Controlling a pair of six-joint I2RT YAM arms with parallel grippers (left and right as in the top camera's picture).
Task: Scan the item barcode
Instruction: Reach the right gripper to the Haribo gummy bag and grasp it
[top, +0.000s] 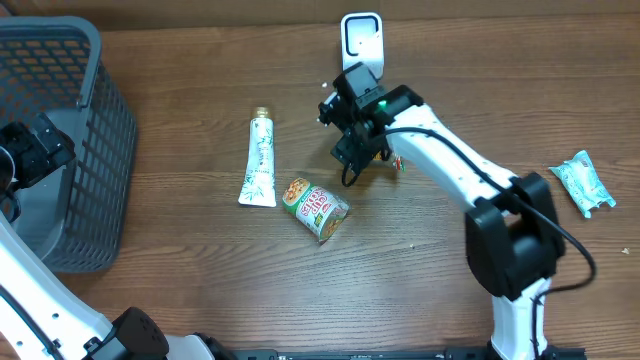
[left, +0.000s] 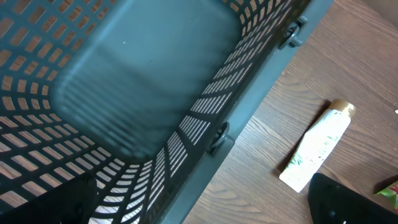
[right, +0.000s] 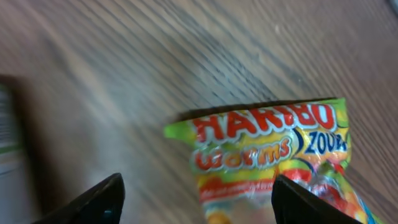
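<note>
The wooden counter (top: 200, 290) carries everything. The grey mesh basket (top: 90, 130) stands far to the left of the white scanner (top: 361, 38), at the counter's edge. The left fingers (left: 348, 199) hang over that basket, spread wide apart with nothing between them but its wall and floor below.

The right arm (top: 450, 165) reaches in from the right and ends just in front of the scanner. The white tube (top: 259, 160) lies flat in front of the scanner and to its left, cap pointing away from the robot. The noodle cup (top: 317, 208) lies on its side farther in front of the scanner, just right of the tube's flat end. A teal packet (top: 583, 183) lies well to the right of the scanner.

The Haribo bag (right: 273, 155) lies flat on the counter just in front of the scanner, printed side up. The right fingers (right: 93, 202) stand apart above it, not clamped; no barcode shows.
</note>
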